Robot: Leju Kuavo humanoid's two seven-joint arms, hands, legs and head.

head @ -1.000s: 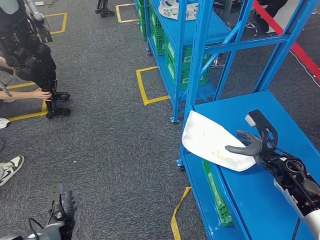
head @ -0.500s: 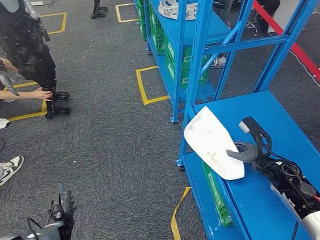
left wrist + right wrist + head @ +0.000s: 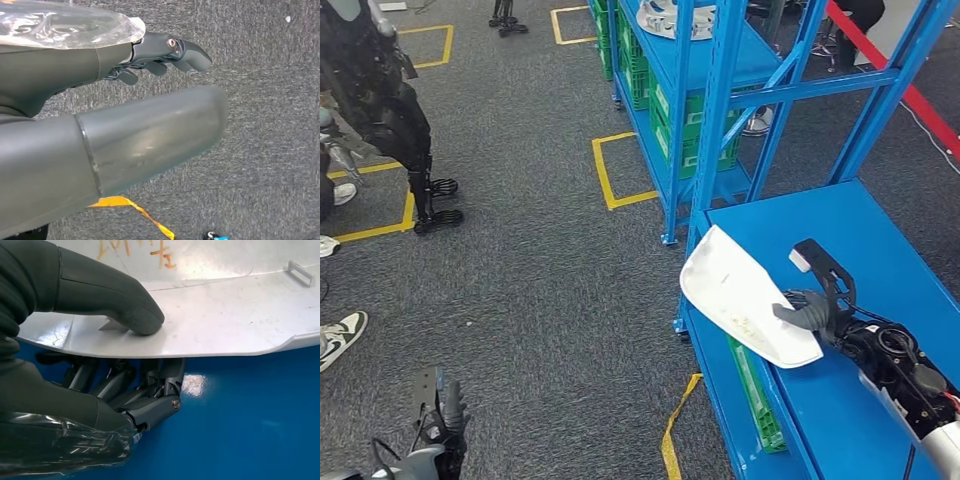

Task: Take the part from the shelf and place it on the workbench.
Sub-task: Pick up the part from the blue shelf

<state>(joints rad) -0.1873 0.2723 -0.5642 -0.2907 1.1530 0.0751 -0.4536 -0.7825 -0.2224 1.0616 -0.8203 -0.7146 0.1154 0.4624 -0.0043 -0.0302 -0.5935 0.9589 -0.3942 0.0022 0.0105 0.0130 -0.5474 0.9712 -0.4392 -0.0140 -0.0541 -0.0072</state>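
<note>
The part is a white curved panel [image 3: 743, 295], lifted off the blue shelf deck [image 3: 863, 240] and jutting past its front left corner. My right hand [image 3: 814, 308] grips the panel's near edge. In the right wrist view the thumb [image 3: 109, 295] presses on top of the white panel [image 3: 226, 310] while the fingers [image 3: 151, 390] curl under it, above the blue deck [image 3: 245, 430]. My left hand [image 3: 444, 425] hangs low at the bottom left over the carpet. In the left wrist view the left hand [image 3: 151, 125] holds nothing, its fingers [image 3: 177, 50] stretched out.
Blue shelf posts [image 3: 712, 130] stand just behind the panel. Green crates [image 3: 690, 125] sit on lower shelves, and one [image 3: 750, 390] lies under the deck. Another dark robot [image 3: 388, 110] and a person's shoe [image 3: 339, 335] are at left. Yellow tape [image 3: 610, 170] marks the grey carpet.
My right hand has closed on the panel, raised it off the deck and drawn it toward the shelf's front left corner. The person's arm beside the dark robot has pulled away.
</note>
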